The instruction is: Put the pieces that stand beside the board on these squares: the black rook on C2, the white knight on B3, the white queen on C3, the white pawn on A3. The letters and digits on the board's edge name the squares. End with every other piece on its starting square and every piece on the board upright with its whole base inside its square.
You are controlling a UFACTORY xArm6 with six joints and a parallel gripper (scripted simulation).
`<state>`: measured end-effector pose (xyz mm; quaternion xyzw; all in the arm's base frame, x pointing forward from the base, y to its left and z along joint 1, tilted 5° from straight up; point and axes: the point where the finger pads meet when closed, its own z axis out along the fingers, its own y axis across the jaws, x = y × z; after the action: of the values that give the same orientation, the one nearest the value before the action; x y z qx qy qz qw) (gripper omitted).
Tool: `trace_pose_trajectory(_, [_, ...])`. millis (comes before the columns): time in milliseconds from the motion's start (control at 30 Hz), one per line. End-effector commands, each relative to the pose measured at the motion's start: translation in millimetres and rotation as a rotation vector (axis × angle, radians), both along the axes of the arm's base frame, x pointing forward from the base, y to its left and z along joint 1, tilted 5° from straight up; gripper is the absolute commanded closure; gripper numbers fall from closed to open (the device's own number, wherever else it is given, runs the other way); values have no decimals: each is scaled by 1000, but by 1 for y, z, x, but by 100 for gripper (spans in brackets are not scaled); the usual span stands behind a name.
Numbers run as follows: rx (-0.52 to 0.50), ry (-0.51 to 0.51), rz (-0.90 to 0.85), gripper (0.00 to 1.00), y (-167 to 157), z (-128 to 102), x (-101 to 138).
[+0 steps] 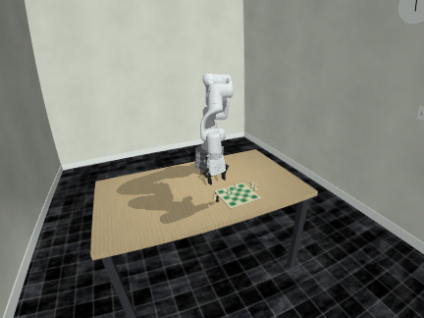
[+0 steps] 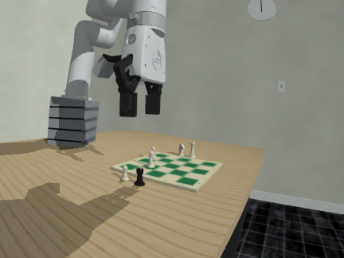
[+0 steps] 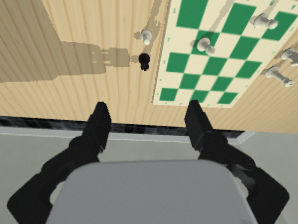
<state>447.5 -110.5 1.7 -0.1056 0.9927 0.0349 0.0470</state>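
The green and cream board point(image 2: 170, 170) lies on the wooden table. It also shows in the wrist view point(image 3: 220, 50). The white pawn point(image 2: 125, 173) and the black rook point(image 2: 139, 177) stand upright on the table beside the board's near left edge. In the wrist view the pawn point(image 3: 145, 35) and the rook point(image 3: 144, 61) are left of the board. The white knight point(image 2: 181, 150) and the white queen point(image 2: 193, 150) stand just past the far edge. Two white pieces point(image 3: 204, 45) point(image 3: 263, 21) stand on the board. My gripper point(image 2: 137, 105) is open and empty. It hangs high above the table, left of the board.
The arm's grey base block point(image 2: 72, 121) stands on the table behind the gripper. The table's edge point(image 2: 239, 207) drops off to the right of the board. The arm casts a shadow point(image 2: 60, 207) on the wood.
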Motion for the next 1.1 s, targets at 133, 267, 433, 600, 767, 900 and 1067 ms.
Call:
trace_pose_trajectory(133, [29,36,-493,0,0,-8,2])
trace_pose_trajectory(267, [51,43,-654,0,1,-12,3])
trace_pose_trajectory(433, [86,59,-933,0,1,-17,3])
trace_pose_trajectory(600, [125,73,-1202,0,1,-22,3])
trace_pose_trajectory(767, [163,91,-1471,0,2,-27,3])
trace_pose_trajectory(900, [186,106,-1681,0,2,-29,3])
trace_pose_trajectory(1067, [215,122,-1909,0,2,-32,3])
